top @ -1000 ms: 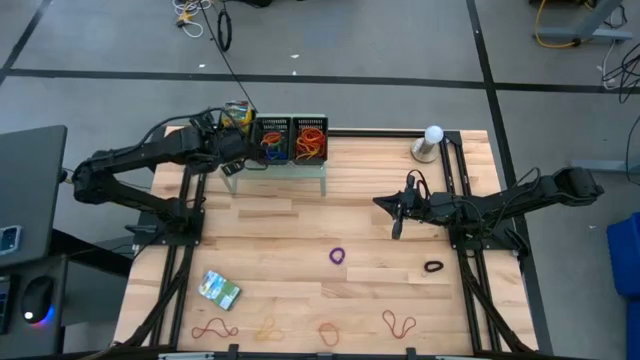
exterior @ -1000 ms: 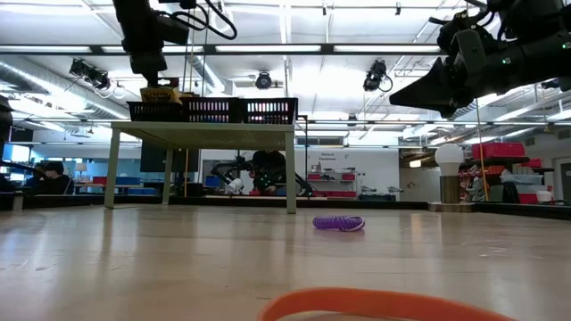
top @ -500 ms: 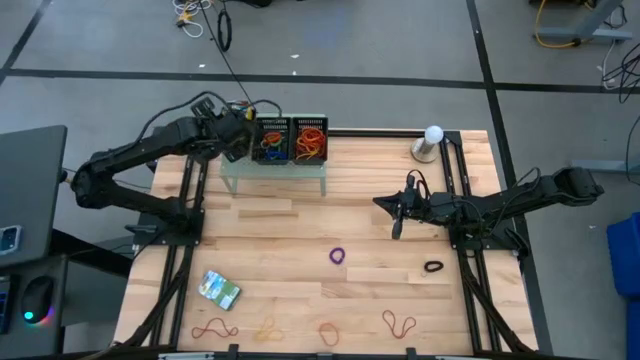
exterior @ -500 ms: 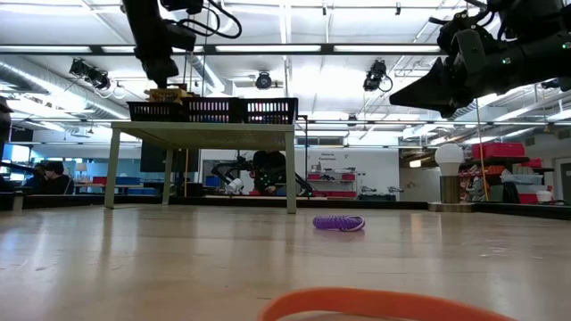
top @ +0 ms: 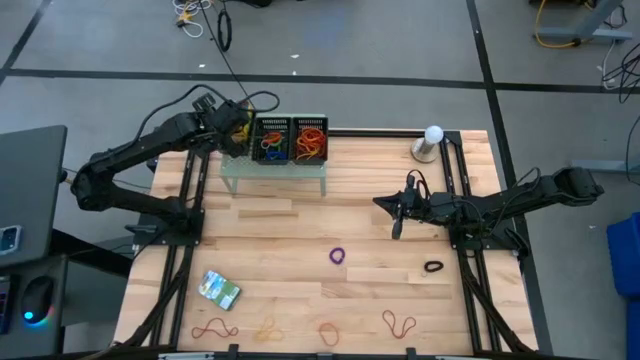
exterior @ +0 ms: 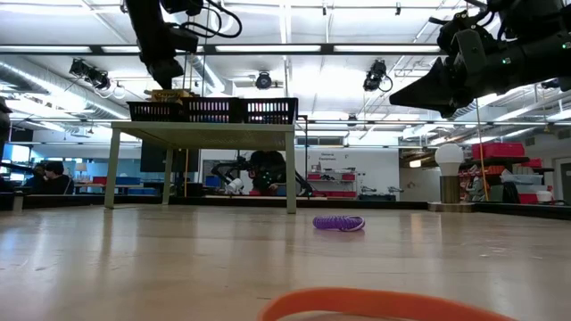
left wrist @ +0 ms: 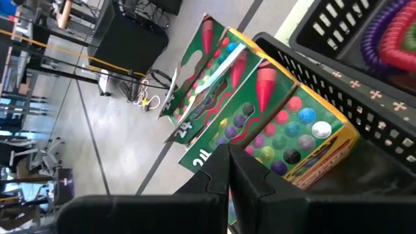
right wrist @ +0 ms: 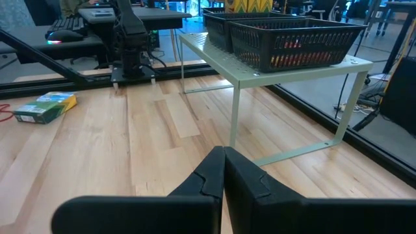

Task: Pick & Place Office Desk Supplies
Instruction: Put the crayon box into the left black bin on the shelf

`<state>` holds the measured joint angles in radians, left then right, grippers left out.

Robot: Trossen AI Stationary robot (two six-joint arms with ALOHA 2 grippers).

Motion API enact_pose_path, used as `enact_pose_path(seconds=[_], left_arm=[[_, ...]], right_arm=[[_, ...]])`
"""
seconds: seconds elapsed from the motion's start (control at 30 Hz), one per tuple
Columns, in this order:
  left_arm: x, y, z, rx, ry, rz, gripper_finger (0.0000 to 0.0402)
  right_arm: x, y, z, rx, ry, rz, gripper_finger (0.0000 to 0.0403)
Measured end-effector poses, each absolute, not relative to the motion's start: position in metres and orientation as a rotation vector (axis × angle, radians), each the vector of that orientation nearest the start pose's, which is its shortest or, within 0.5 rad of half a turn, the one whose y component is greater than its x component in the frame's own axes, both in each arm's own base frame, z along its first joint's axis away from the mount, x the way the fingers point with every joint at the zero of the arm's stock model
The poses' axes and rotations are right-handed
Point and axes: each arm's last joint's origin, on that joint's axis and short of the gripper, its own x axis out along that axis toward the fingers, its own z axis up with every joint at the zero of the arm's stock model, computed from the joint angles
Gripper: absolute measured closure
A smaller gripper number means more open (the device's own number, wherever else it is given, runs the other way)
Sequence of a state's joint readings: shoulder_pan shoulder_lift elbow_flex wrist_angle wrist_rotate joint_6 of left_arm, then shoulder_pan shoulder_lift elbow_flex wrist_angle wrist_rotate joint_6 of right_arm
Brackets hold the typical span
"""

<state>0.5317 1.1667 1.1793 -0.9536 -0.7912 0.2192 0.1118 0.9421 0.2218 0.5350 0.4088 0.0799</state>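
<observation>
A crayon box (left wrist: 260, 123) is seen lying in the end tray (top: 240, 140) below the left gripper (top: 232, 122) (fingers closed, empty); a packet (top: 219, 289) should be fetched next. The right gripper (top: 397, 228) is closed, idle.

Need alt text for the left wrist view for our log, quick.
The left gripper, fingers shut and empty, hovers over green-and-yellow crayon boxes lying in a black mesh tray. Coiled purple and red bands fill the neighbouring tray.

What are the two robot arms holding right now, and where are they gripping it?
Nothing. The left pincer is shut and empty above the green-and-yellow crayon box in the black mesh tray; the right pincer is shut and empty over the wooden table.
</observation>
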Motion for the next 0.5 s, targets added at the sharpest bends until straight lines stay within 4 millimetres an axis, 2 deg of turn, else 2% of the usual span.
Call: enact_pose_path(seconds=[0.33, 0.5], left_arm=[[0.1730, 0.1254, 0.3381, 0.330, 1.154, 1.056, 0.0393], [0.1727, 0.1252, 0.3432, 0.325, 1.141, 1.064, 0.0371]], right_arm=[[0.1813, 0.0088, 0.1831, 0.032, 0.168, -0.303, 0.0390], [0.1813, 0.0087, 0.1832, 0.032, 0.168, -0.303, 0.0390]])
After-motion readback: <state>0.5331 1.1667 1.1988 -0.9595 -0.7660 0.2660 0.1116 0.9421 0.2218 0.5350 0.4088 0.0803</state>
